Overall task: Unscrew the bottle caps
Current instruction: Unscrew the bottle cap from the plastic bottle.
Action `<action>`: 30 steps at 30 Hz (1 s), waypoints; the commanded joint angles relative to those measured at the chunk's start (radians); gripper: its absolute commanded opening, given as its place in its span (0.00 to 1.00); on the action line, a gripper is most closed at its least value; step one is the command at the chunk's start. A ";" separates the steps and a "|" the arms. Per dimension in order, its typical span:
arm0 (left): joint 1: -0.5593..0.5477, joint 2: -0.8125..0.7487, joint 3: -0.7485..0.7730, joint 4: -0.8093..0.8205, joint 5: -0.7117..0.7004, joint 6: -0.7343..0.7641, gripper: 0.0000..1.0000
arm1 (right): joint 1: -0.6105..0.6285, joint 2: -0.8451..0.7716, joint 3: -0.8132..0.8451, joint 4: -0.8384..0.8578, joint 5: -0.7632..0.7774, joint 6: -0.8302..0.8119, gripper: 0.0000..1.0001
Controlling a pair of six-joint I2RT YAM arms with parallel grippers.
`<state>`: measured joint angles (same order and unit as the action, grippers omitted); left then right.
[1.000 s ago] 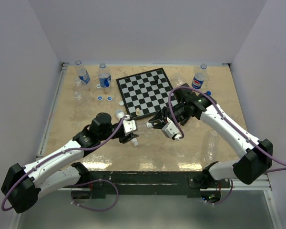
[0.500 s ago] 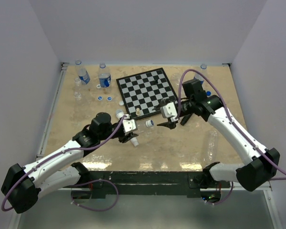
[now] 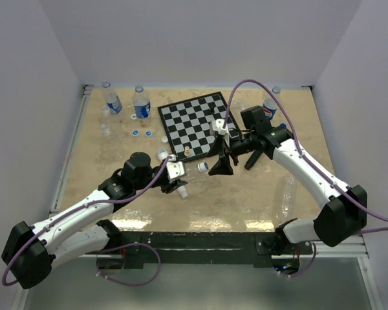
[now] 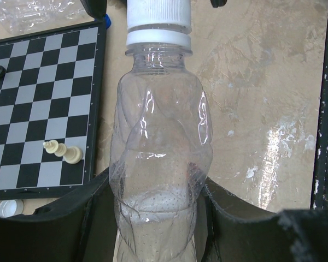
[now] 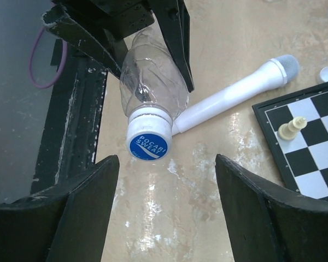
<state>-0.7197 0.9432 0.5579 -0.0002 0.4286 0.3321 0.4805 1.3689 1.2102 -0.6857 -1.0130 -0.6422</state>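
Slippage is the risk: left gripper [image 4: 158,215] clamps the clear bottle [image 4: 161,136], cap [image 5: 148,143] pointing to 3 o'clock toward the right gripper [image 5: 167,161], jaws spread. Closing off-centre there could twist the thin bottle loose.

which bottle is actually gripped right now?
The label-free clear bottle with the Pocari Sweat cap, clamped in the left gripper's jaws. The blue-label bottles and the round-logo bottle stand untouched at the far side.
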 commanded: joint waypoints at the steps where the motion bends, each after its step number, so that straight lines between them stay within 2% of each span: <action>1: 0.000 -0.009 0.023 0.051 -0.001 -0.011 0.05 | 0.004 0.012 0.017 -0.005 -0.029 0.052 0.73; 15: 0.000 -0.004 0.023 0.051 -0.005 -0.011 0.05 | 0.041 0.045 0.060 -0.018 -0.052 0.070 0.66; 30: 0.000 0.000 0.022 0.051 -0.005 -0.011 0.05 | 0.058 0.058 0.077 -0.028 -0.058 0.062 0.50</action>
<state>-0.7204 0.9436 0.5579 -0.0002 0.4187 0.3321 0.5301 1.4204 1.2438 -0.6968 -1.0405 -0.5858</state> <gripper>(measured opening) 0.518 0.525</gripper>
